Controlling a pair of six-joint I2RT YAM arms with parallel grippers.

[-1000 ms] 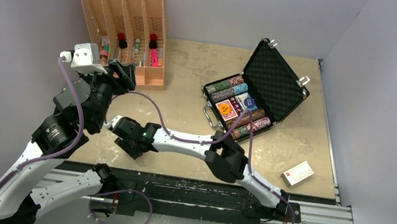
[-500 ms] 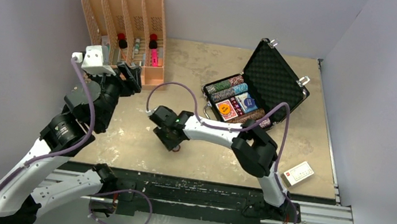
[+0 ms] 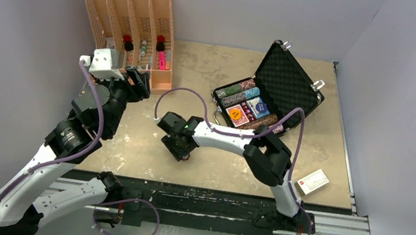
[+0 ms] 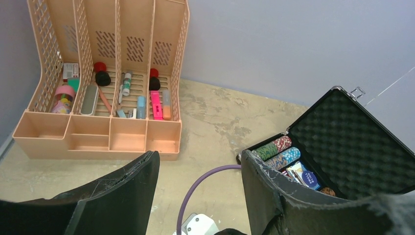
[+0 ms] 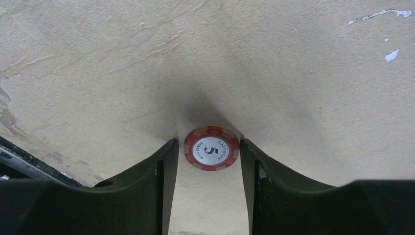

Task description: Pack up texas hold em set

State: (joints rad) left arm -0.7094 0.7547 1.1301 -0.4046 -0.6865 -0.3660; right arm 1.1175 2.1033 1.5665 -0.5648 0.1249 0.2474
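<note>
1. Left gripper hangs near the orange rack, at about 11 o'clock from the chip. Its jaws are wide apart and empty.
2. Right gripper straddles the red chip, which lies flat on the table. The jaws are open and nothing is gripped yet. Centre first, then close gently so the thin disc cannot skid.
3. The briefcase sits open at about 2 o'clock from the chip.

The table is rough, matt beige, mottled and flecked with white scuffs. The chip is smooth and faintly glossy, perhaps plastic. The right fingers are matt black, scuffed at the edges. The case is lined with dimpled black foam; its latch is bright metal. The rack is matt peach plastic.
</note>
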